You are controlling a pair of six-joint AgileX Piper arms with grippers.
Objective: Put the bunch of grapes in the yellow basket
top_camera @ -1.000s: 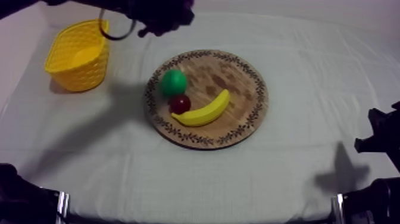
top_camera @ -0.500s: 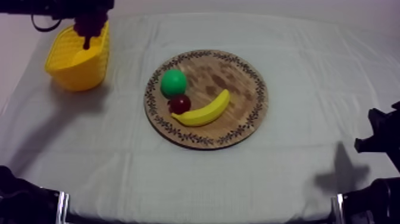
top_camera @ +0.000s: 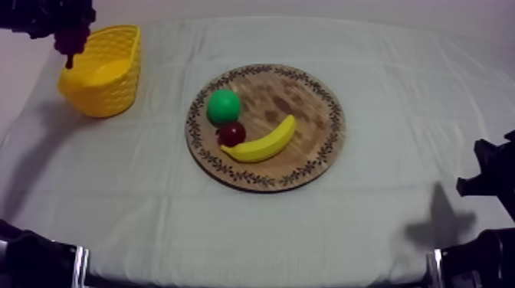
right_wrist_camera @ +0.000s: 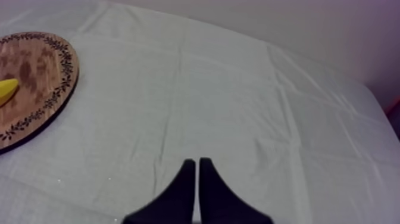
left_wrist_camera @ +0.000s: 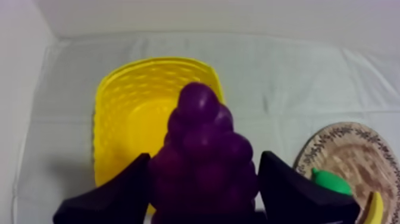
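My left gripper [top_camera: 67, 40] hangs over the far left rim of the yellow basket [top_camera: 107, 96], holding the purple bunch of grapes [top_camera: 70, 57]. In the left wrist view the grapes [left_wrist_camera: 205, 143] sit between the black fingers [left_wrist_camera: 116, 193], with the basket [left_wrist_camera: 122, 119] right beneath and behind them. The round wooden board [top_camera: 299, 99] lies mid-table and carries a green pear [top_camera: 223, 106], a small red fruit [top_camera: 231, 134] and a banana [top_camera: 264, 142]. My right gripper [right_wrist_camera: 196, 173] is shut on nothing, held above the table at the right edge [top_camera: 490, 176].
The board [left_wrist_camera: 351, 149] with the pear [left_wrist_camera: 330, 182] lies to the right of the basket. In the right wrist view the board [right_wrist_camera: 30, 65] and the banana's tip [right_wrist_camera: 6, 89] sit off to the side across bare cloth.
My left arm has carried the grapes leftward, from beyond the board's far side to the basket and on to its far left rim. The right arm has not moved.
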